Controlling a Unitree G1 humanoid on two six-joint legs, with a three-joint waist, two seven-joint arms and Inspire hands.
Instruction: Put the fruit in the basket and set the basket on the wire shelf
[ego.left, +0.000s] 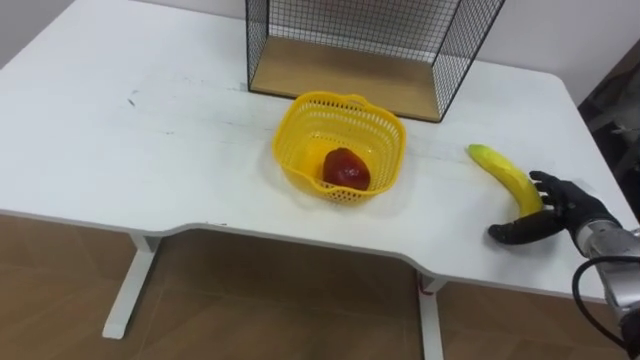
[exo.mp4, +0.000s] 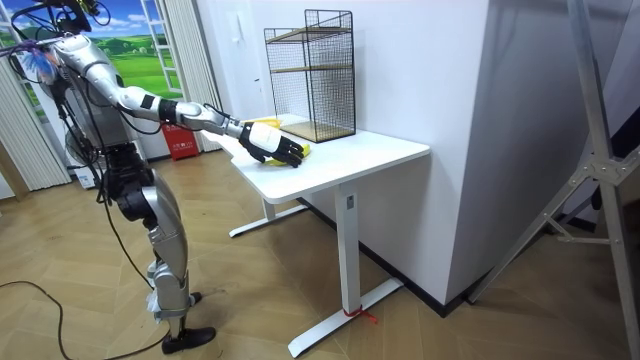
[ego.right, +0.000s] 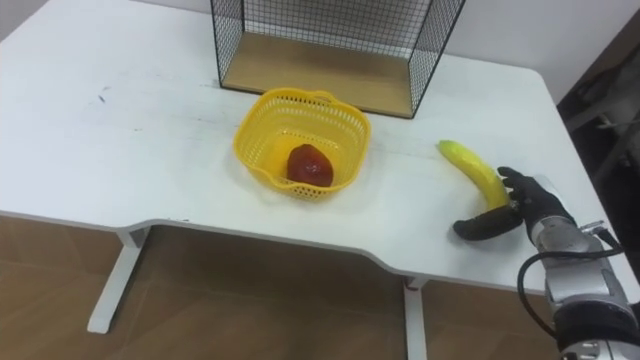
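- Banana (ego.left: 497, 168) lies on the white table (ego.left: 120, 130), well to the right of the yellow basket (ego.left: 290, 125), with its near end tucked into the robot's right hand (ego.left: 560, 205).
- That hand rests on the tabletop with the thumb stretched along the near side of the banana's end and the fingers arched over the far side. As far as I can make out it brackets the fruit loosely and has not clamped down yet.
- A red fruit (ego.left: 346, 168), probably an apple, already sits in the basket. The basket stands just in front of the wire shelf (ego.left: 262, 40).
- Risk: the hand has only the tapered tip, so the long body could swing or slip out on lifting.
- Risk: the banana lies near the table's right edge, so a nudge outward might roll it off.
- Risk: the basket is light and open, so a dropped banana could tip it or bounce the red fruit out.
- Hard to see: the contact under the palm is hidden, and the shelf's upper tiers are cut off in the eye views.
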